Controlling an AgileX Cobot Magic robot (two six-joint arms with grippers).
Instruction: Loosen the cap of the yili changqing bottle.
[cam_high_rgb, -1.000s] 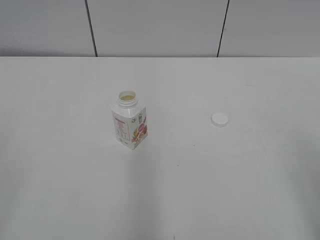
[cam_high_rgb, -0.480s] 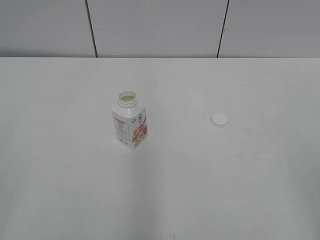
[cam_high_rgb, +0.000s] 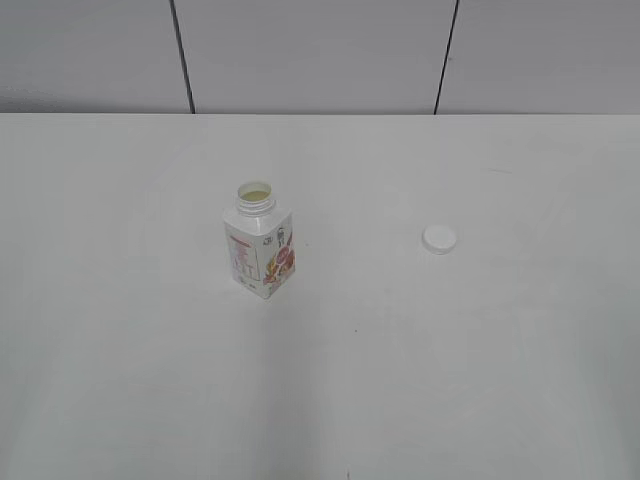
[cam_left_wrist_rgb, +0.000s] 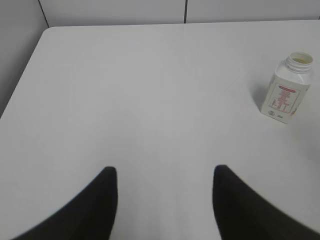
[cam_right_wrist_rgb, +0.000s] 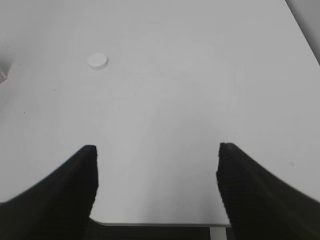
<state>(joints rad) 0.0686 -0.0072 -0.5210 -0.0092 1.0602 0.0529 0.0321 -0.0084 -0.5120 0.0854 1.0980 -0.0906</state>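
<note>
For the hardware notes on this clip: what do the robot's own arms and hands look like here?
Only the fingers show, in the wrist views. The left hand has two plain black fingers, broad at the base and tapering to rounded tips. The right hand has matching black fingers, their inner edges finely ridged. No cables, markings or arm links are visible, and the exterior view shows no arm.

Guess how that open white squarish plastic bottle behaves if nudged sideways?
The white squarish plastic bottle probably slides on its flat base, but looks tall and narrow, so a high push may tip it. Its neck is uncapped with yellowish liquid visible, so it would likely spill.
</note>
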